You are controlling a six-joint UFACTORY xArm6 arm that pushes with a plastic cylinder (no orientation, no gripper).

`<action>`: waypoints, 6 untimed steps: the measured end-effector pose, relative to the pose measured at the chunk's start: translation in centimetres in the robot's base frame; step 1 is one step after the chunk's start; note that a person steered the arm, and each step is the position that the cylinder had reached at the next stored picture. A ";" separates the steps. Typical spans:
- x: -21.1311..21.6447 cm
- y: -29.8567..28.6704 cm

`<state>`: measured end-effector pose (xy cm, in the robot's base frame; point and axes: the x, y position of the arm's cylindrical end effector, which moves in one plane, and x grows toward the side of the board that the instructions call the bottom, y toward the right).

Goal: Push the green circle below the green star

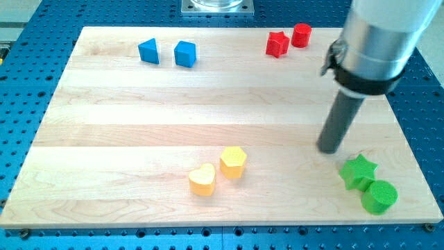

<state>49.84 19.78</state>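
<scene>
Green circle (379, 196) sits near the bottom right corner of our wooden board (139, 139). It touches the green star (359, 171), just below it and a bit to the view's right. Our tip (329, 150) rests on the board up and to the view's left of the star, near it but not touching. We have no claw, only a rod, so nothing is held. Two yellow blocks (218, 171) sit at the bottom middle. Two blue blocks (167, 53) and two red blocks (288, 40) sit along the top.
</scene>
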 end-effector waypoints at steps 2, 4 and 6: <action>9.8 7.6; 11.9 6.5; 11.9 0.4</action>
